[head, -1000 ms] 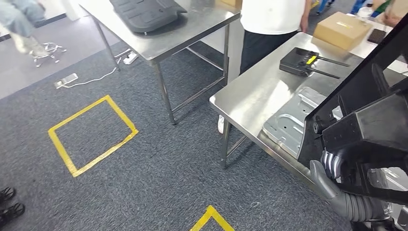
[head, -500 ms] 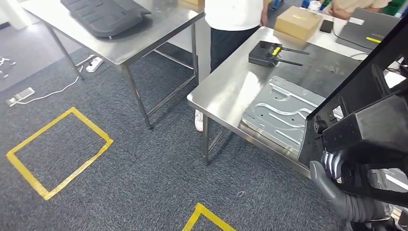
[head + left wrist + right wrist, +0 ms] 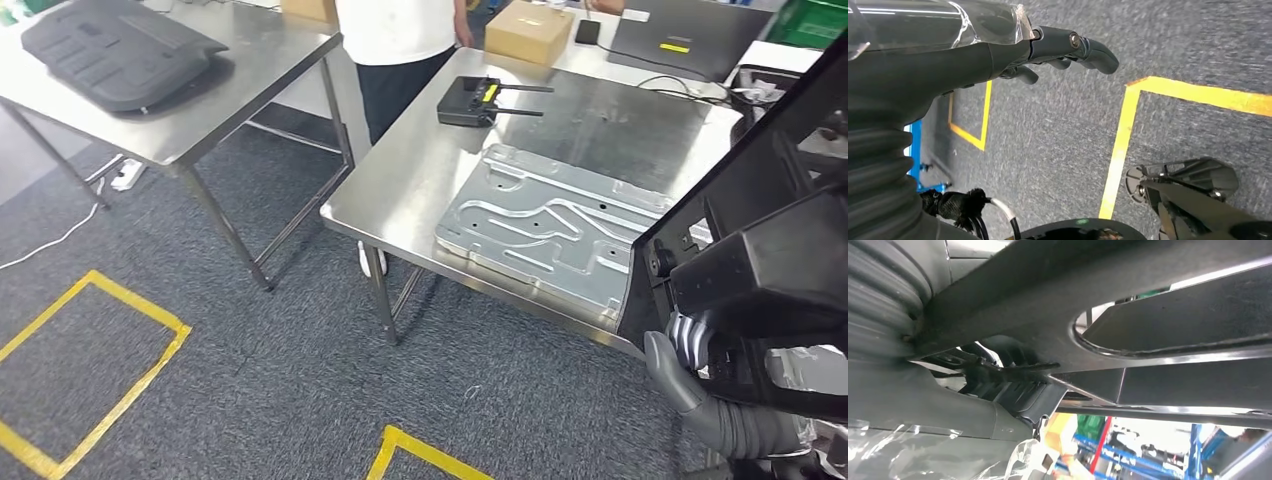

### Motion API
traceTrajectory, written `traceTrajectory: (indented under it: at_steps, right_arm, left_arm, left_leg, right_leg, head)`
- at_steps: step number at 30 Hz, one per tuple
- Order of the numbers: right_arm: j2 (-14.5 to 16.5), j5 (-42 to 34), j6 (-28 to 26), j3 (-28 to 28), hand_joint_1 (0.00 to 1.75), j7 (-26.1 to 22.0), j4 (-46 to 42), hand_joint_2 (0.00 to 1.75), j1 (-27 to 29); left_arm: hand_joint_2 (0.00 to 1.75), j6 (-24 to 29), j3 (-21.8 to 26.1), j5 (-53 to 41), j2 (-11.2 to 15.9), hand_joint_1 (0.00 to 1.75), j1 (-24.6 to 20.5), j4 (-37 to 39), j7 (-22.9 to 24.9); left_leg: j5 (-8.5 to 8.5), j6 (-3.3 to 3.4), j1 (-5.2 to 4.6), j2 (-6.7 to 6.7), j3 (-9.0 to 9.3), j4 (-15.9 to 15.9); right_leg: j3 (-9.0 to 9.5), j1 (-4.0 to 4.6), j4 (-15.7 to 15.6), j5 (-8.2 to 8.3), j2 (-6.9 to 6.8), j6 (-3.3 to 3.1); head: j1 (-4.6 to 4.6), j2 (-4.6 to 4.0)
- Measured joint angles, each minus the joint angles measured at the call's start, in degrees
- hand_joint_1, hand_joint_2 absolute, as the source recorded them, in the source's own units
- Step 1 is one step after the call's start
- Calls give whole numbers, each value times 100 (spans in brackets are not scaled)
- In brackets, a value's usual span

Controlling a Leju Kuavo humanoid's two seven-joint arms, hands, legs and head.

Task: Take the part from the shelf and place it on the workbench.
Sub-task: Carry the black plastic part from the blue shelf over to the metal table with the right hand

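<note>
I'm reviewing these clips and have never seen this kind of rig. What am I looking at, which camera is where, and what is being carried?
This is a two-armed humanoid robot. The wide picture comes from its head, looking down; the other two come from cameras at its wrists. The right hand grips a large black plastic part; the right wrist view shows that part from very close. The left hand hangs over grey carpet marked with yellow tape, fingers curled on nothing. Ahead is a steel workbench holding a pressed metal panel, a black router and a cardboard box. A person stands behind it.
</note>
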Motion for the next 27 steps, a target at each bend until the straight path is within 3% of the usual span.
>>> traceTrajectory:
  at_steps: [3, 4, 5, 7, 8, 9, 11, 12, 13, 14, 15, 16, 18, 19, 20, 22, 24, 25, 27]
  right_arm:
    - [1, -8, 1, 2, 175, -14, 0, 175, -1]
    - [2, -11, 1, 4, 175, -20, 0, 175, -1]
    - [2, -14, 1, 5, 175, -25, 0, 175, 1]
    - [-1, -16, 1, 9, 175, -33, 0, 175, 11]
    - [-2, -16, -1, 9, 175, -38, 0, 175, 18]
    - [-3, -16, -4, 9, 175, -43, 0, 175, 24]
    - [-2, -18, -12, 12, 175, -51, 0, 175, 36]
    - [-1, -20, -16, 15, 175, -52, 0, 175, 45]
    - [2, -21, -18, 18, 175, -53, 0, 175, 55]
    - [4, -23, -20, 20, 175, -54, 0, 175, 64]
    - [4, -25, -20, 21, 175, -54, 0, 175, 71]
    - [4, -27, -20, 21, 175, -56, 0, 175, 75]
    - [2, -31, -19, 20, 175, -61, 0, 175, 79]
    - [1, -32, -19, 20, 175, -63, 0, 175, 79]
    - [0, -33, -19, 19, 175, -65, 0, 175, 84]
    - [0, -41, -19, 19, 175, -66, 0, 175, 100]
    - [0, -48, -19, 18, 175, -68, 0, 175, 109]
    - [0, -50, -19, 17, 175, -68, 0, 175, 108]
    - [1, -54, -19, 19, 175, -69, 0, 175, 108]
  left_arm:
    - [175, -10, 0, 1, 0, 0, -9, 0, -1]
    - [175, -15, 0, 1, 0, 0, -10, 0, 0]
    - [175, -20, 0, 1, 0, 0, -9, 0, 2]
    - [175, -19, 0, 2, -3, 0, -12, 0, 9]
    - [175, -19, 0, 2, -4, 0, -15, 0, 13]
    - [175, -17, 0, 2, -4, 0, -18, 0, 19]
    - [175, -26, 0, 3, -2, 0, -14, 0, 42]
    - [175, -36, 0, 3, -2, 0, -6, 0, 60]
    - [175, -46, 0, 3, -2, 0, 1, 0, 75]
    - [175, -56, 0, 3, -1, 0, 4, 0, 86]
    - [175, -58, 0, 3, 1, 0, 3, 0, 93]
    - [175, -59, 0, 3, 1, 0, -4, 0, 96]
    - [175, -59, 0, 3, 2, 0, -19, 0, 100]
    - [175, -59, 0, 3, 2, 0, -25, 0, 100]
    - [175, -57, 0, 3, 2, 0, -26, 0, 100]
    - [175, -53, 0, 7, 5, 0, -22, 0, 100]
    - [175, -51, 0, 9, 12, 0, -26, 0, 100]
    - [175, -51, 0, 9, 14, 0, -29, 0, 100]
    - [175, -52, 0, 10, 15, 0, -26, 0, 100]
  left_leg:
    - [611, 63, 13, -424, 685, -1422]
    - [685, 70, 14, -535, 797, -1673]
    - [701, 71, 10, -554, 840, -1775]
    - [715, 100, 16, -427, 843, -1837]
    - [737, 128, 23, -358, 845, -1862]
    - [758, 158, 29, -286, 842, -1888]
    - [779, 190, 20, -145, 825, -1905]
    - [782, 196, 12, -71, 816, -1903]
    - [782, 198, 6, 2, 810, -1902]
    - [781, 199, 1, 73, 810, -1900]
    - [780, 198, -1, 138, 815, -1900]
    - [778, 195, -2, 200, 826, -1900]
    - [765, 172, -25, 300, 841, -1889]
    - [763, 153, -39, 345, 841, -1883]
    - [762, 134, -52, 392, 839, -1878]
    - [760, 98, -60, 488, 840, -1873]
    - [656, 49, -48, 422, 792, -1757]
    - [498, 17, -36, 316, 689, -1521]
    - [38, -43, -9, 121, 315, -658]
  right_leg:
    - [-23, -5, 9, 23, 200, 46]
    - [-52, -5, 14, 38, 263, 72]
    - [-84, 0, 10, 58, 328, 106]
    - [-143, -11, 18, 74, 411, 170]
    - [-206, -5, 131, -10, 345, 193]
    - [-330, 4, 400, -184, 237, 211]
    - [-738, 30, 1339, -689, -18, 238]
    - [-935, 33, 1801, -883, -69, 247]
    - [-1046, 34, 2082, -966, -95, 251]
    - [-1029, 34, 2097, -922, -111, 247]
    - [-880, 36, 1841, -768, -138, 237]
    - [-613, 42, 1366, -546, -212, 218]
    - [-73, 83, 374, -185, -477, 166]
    - [73, 105, 82, -96, -566, 137]
    - [110, 122, -30, -72, -589, 113]
    - [79, 104, -51, -38, -473, 60]
    - [77, 70, -77, 2, -391, 5]
    - [75, 60, -86, 21, -359, -19]
    - [46, 52, -90, 49, -285, -57]
  head:
    - [-1, 0]
    - [-1, 0]
    - [-1, 0]
    - [0, 0]
    - [3, 0]
    - [5, 0]
    - [10, 0]
    - [9, 0]
    - [9, 0]
    - [9, 0]
    - [9, 0]
    - [9, 0]
    - [10, 0]
    - [9, 0]
    - [8, 0]
    - [6, 0]
    - [5, 0]
    - [5, 0]
    - [4, 0]
